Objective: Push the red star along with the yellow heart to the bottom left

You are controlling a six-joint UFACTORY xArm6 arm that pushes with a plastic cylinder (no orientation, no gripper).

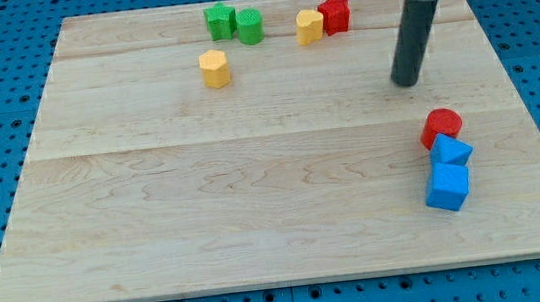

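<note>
The red star (336, 13) sits near the view's top, right of centre, touching the yellow heart (309, 26) on its left. My tip (407, 82) is on the board to the lower right of the pair, apart from them, and above the red cylinder (441, 126). No block touches the tip.
A green star (220, 20) and a green cylinder (250, 25) stand together at the top centre. A yellow hexagon block (214, 68) lies below them. Two blue blocks (450, 151) (448, 187) sit under the red cylinder at the right. The wooden board (205, 198) lies on a blue pegboard.
</note>
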